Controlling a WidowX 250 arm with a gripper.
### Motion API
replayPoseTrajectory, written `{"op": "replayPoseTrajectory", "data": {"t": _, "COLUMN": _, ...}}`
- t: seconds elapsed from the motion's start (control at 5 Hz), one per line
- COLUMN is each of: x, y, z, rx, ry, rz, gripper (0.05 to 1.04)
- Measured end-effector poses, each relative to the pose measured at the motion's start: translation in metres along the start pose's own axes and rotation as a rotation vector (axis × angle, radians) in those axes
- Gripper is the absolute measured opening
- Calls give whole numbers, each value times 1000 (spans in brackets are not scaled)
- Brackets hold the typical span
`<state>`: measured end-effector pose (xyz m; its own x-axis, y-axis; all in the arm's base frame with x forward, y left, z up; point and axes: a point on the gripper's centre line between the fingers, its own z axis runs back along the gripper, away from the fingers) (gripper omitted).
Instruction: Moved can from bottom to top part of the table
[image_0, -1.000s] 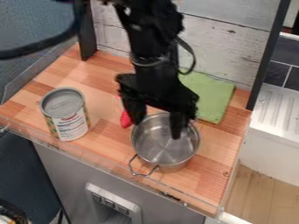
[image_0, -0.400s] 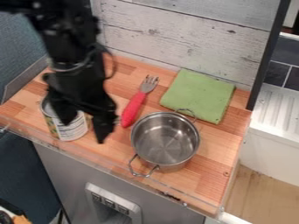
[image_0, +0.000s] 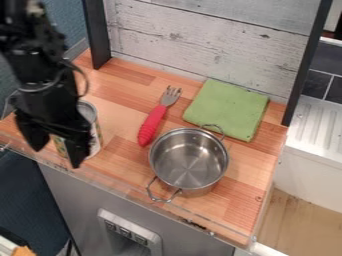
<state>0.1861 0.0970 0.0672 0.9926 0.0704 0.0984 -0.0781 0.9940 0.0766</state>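
I have the gripper (image_0: 56, 146) over the table's (image_0: 120, 172) left front in my view, jaws apart — in front of the can (image_0: 94, 136), partly hiding it. The can stands upright near the front edge. The fork (image_0: 153, 123) lies between it and the cloth (image_0: 228, 109); the pot (image_0: 190, 162) sits just beside the fork.

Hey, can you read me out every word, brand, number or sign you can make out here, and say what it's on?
No text can be read.
Tin can with a white and green label: partly behind the black gripper; its print is too small to read.
Light grey plastic panel below the tabletop: marks on its small dark squares, too small to read.
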Motion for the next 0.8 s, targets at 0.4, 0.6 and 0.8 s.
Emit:
{"op": "replayPoseTrajectory", "data": {"t": 0.4, "x": 22, "y": 28, "z": -20, "rx": 3, "ry": 51, "rz": 96, "gripper": 1000}}
{"op": "replayPoseTrajectory", "data": {"t": 0.6, "x": 35, "y": 35, "z": -28, "rx": 1, "ry": 65, "rz": 113, "gripper": 999}}
{"op": "replayPoseTrajectory", "data": {"t": 0.8, "x": 49, "y": 33, "z": -31, "rx": -8, "ry": 57, "rz": 102, "gripper": 1000}}
